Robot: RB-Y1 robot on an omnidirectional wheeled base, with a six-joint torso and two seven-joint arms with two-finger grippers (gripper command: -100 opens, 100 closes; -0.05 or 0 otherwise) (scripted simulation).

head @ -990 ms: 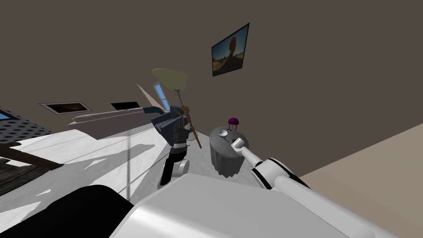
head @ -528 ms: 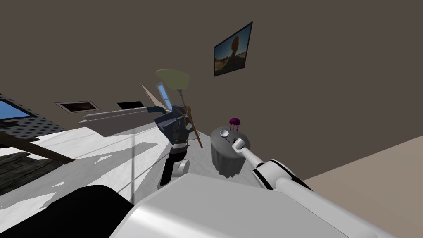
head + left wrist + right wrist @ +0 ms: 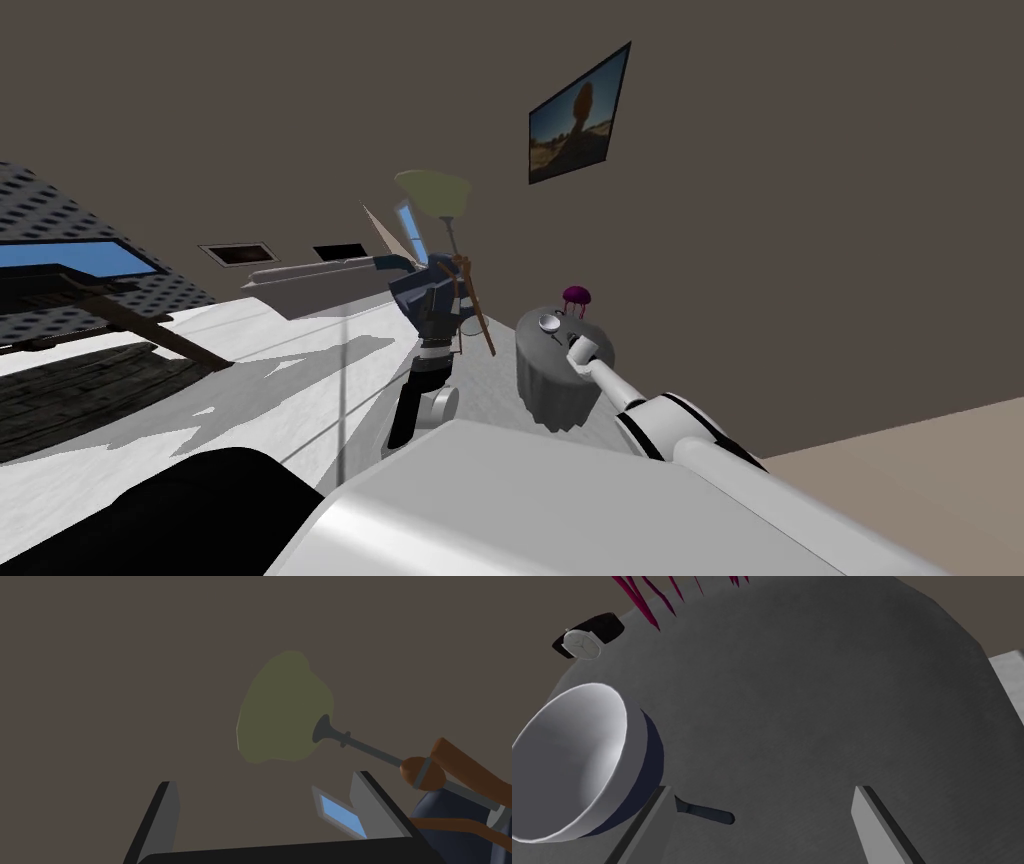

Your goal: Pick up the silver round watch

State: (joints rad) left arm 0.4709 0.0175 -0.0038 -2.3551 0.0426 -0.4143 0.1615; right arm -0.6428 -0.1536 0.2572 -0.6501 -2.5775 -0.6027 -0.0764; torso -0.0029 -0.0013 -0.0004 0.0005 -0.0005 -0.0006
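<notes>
Over the round grey desk, the right gripper is held released, its two blade-like fingers spread wide above the matte top. Just beside one finger a slim dark handle lies flat, and a smooth white bowl with a dark blue outer wall stands close on that same side. Beyond the bowl, near the desk's far edge, the silver round watch is laid flat, pale dial up, its black strap running roughly crosswise to the reach. It lies ahead and well off toward the bowl's side; the right arm is judged the nearer. The magenta tentacles of a jellyfish-shaped ornament are seen just past it. The left gripper, likewise spread, is raised toward an olive lampshade.
</notes>
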